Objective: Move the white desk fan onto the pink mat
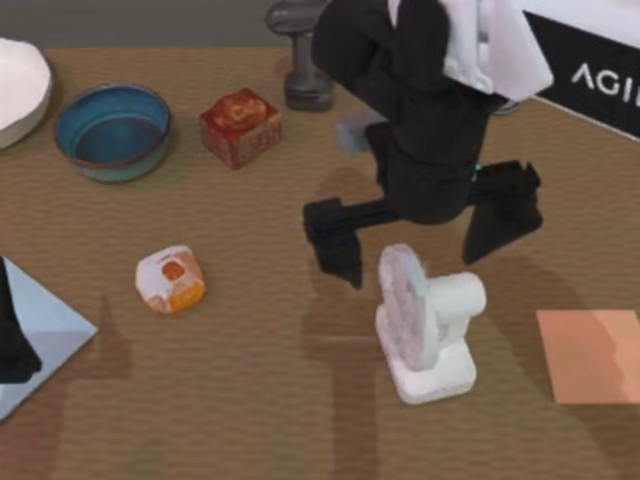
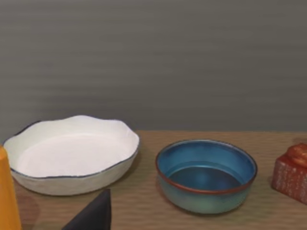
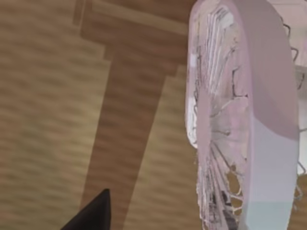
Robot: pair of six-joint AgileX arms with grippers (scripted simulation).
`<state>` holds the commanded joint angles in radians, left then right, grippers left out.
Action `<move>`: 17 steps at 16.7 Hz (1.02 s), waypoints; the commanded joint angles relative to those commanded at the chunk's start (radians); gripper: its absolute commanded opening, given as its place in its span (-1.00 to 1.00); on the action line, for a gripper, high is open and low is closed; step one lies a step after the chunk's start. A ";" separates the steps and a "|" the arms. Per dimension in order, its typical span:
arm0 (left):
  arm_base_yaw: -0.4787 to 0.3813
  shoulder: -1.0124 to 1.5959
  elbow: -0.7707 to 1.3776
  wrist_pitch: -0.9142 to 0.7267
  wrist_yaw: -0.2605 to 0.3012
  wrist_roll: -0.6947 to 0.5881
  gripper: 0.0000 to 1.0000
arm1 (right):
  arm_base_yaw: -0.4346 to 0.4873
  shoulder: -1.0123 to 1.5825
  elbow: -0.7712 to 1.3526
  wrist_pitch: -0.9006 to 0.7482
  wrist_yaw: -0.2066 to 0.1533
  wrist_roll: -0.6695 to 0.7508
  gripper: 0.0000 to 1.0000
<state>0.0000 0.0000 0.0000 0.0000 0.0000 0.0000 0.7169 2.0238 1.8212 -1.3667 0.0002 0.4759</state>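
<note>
The white desk fan point(image 1: 430, 335) stands upright on the table right of centre, its round grilled head point(image 3: 240, 120) facing the table's left. My right gripper point(image 1: 412, 255) hangs open just behind and above the fan head. Its two dark fingers are spread wide, one fingertip point(image 1: 345, 268) left of the fan and the other further right. Nothing is between them. In the right wrist view one fingertip point(image 3: 96, 213) shows beside the grille. The pink mat point(image 1: 590, 355) lies flat at the table's right edge, apart from the fan. My left gripper point(image 1: 12, 345) is parked at the left edge.
A white bowl point(image 1: 20, 85) and a blue bowl point(image 1: 112, 130) sit at the back left, with a red box point(image 1: 240, 125) beside them. An orange-and-white pack point(image 1: 170, 280) lies left of centre. A dark power drill point(image 1: 300, 60) stands at the back. A grey-blue sheet point(image 1: 45, 335) lies under the left gripper.
</note>
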 joint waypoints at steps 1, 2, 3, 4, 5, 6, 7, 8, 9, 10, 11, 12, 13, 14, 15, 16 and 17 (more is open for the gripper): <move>0.000 0.000 0.000 0.000 0.000 0.000 1.00 | 0.001 0.000 -0.033 0.032 0.000 0.001 1.00; 0.000 0.000 0.000 0.000 0.000 0.000 1.00 | 0.002 0.000 -0.065 0.066 0.000 0.002 1.00; 0.000 0.000 0.000 0.000 0.000 0.000 1.00 | 0.002 0.001 -0.094 0.095 0.000 0.003 1.00; 0.000 0.000 0.000 0.000 0.000 0.000 1.00 | 0.003 0.001 -0.115 0.116 0.000 0.003 1.00; 0.000 0.000 0.000 0.000 0.000 0.000 1.00 | 0.004 0.002 -0.125 0.126 0.000 0.004 1.00; 0.000 0.000 0.000 0.000 0.000 0.000 1.00 | 0.004 0.002 -0.126 0.127 0.000 0.004 1.00; 0.000 0.000 0.000 0.000 0.000 0.000 1.00 | 0.004 0.002 -0.126 0.127 0.000 0.004 1.00; 0.000 0.000 0.000 0.000 0.000 0.000 1.00 | 0.004 0.002 -0.126 0.127 0.000 0.004 1.00; 0.000 0.000 0.000 0.000 0.000 0.000 1.00 | 0.004 0.002 -0.126 0.127 0.000 0.004 0.85; 0.000 0.000 0.000 0.000 0.000 0.000 1.00 | 0.004 0.002 -0.126 0.127 0.000 0.004 0.70; 0.000 0.000 0.000 0.000 0.000 0.000 1.00 | 0.004 0.002 -0.126 0.127 0.000 0.004 0.55; 0.000 0.000 0.000 0.000 0.000 0.000 1.00 | 0.004 0.002 -0.126 0.127 0.000 0.004 0.40; 0.000 0.000 0.000 0.000 0.000 0.000 1.00 | 0.004 0.002 -0.126 0.127 0.000 0.004 0.25; 0.000 0.000 0.000 0.000 0.000 0.000 1.00 | 0.004 0.002 -0.126 0.127 0.000 0.004 0.10; 0.000 0.000 0.000 0.000 0.000 0.000 1.00 | 0.004 0.002 -0.126 0.127 0.000 0.004 -0.06; 0.000 0.000 0.000 0.000 0.000 0.000 1.00 | 0.004 0.002 -0.126 0.127 0.000 0.004 -0.21; 0.000 0.000 0.000 0.000 0.000 0.000 1.00 | 0.004 0.002 -0.126 0.127 0.000 0.004 -0.36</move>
<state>0.0000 0.0000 0.0000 0.0000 0.0000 0.0000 0.7208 2.0259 1.6956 -1.2397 0.0002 0.4798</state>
